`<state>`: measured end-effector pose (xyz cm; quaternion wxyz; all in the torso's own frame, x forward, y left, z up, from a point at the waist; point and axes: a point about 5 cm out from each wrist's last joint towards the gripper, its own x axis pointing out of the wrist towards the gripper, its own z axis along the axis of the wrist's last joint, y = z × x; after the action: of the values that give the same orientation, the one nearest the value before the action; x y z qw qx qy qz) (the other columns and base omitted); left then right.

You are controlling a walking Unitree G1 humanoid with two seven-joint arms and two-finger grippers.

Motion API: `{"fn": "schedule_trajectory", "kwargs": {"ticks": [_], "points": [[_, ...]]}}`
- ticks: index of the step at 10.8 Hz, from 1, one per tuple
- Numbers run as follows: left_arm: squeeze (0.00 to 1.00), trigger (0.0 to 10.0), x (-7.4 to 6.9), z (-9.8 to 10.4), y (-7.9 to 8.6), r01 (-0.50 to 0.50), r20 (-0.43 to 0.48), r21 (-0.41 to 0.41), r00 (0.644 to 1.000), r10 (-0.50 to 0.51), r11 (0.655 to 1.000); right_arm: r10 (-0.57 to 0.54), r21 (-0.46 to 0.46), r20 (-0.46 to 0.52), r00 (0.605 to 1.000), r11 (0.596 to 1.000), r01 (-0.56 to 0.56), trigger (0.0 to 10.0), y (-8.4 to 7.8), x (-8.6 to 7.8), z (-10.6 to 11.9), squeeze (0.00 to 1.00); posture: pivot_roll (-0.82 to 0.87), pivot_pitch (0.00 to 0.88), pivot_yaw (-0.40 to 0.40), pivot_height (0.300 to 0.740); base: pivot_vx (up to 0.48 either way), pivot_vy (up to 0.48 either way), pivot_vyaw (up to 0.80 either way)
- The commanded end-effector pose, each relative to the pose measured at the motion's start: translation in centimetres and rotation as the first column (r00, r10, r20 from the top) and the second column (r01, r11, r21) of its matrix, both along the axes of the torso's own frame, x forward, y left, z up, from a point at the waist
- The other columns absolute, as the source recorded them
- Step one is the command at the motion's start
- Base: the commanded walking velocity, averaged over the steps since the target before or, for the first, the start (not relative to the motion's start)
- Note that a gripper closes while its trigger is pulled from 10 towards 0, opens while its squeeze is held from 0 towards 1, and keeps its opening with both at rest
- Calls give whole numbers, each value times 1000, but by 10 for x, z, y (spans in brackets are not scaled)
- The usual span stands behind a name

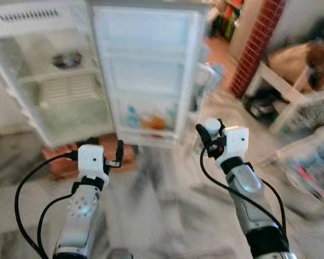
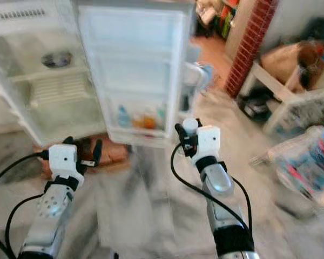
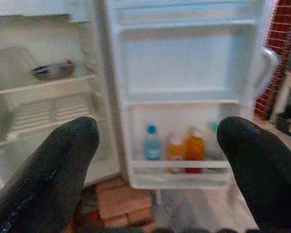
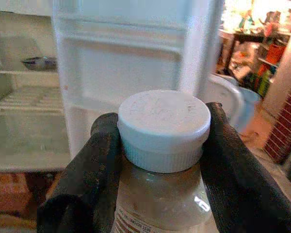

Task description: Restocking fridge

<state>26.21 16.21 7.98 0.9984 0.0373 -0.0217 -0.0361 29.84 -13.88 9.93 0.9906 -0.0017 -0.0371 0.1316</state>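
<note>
A white fridge (image 1: 59, 81) stands ahead with its door (image 1: 146, 75) swung open. The door's lowest shelf holds a blue-capped bottle (image 3: 151, 143) and two orange bottles (image 3: 185, 150). My right gripper (image 1: 209, 136) is raised in front of the door, shut on a jar with a white lid (image 4: 162, 127) and pale brown contents. My left gripper (image 1: 105, 154) is held up lower left, open, nothing between its black fingers (image 3: 48, 165). A dark bowl (image 1: 66, 59) sits on an upper shelf inside the fridge.
Bricks (image 1: 62, 159) lie on the floor under the fridge. A brick pillar (image 1: 256, 43) rises at the right, with a white bench (image 1: 283, 94) and a brown bag beyond it. Bagged packages (image 1: 316, 162) sit at far right. The floor is marble.
</note>
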Motion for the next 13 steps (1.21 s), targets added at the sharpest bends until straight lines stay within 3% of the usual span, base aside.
{"fn": "schedule_trajectory", "kwargs": {"ticks": [1, 10, 13], "points": [[0, 10000, 0, 0, 6, -13, -2, 15, 1000, 13, 1000, 36, 4, 56, 998, 999, -37, 10000, 10, 3, 13, 0, 164, 37, -57, 740, 345, 334, 0], [0, 10000, 5, 2, 1, 4, 10, 42, 1000, -5, 999, 64, -10, 76, 995, 998, -63, 10000, 15, 4, 15, 0, 164, 34, -58, 740, 476, 0, 0], [0, 10000, 0, -2, 2, -6, 2, 35, 1000, 6, 999, 86, -13, 78, 993, 996, -85, 10000, 15, 3, 16, 0, 163, 36, -63, 740, 277, 0, 0]]}}
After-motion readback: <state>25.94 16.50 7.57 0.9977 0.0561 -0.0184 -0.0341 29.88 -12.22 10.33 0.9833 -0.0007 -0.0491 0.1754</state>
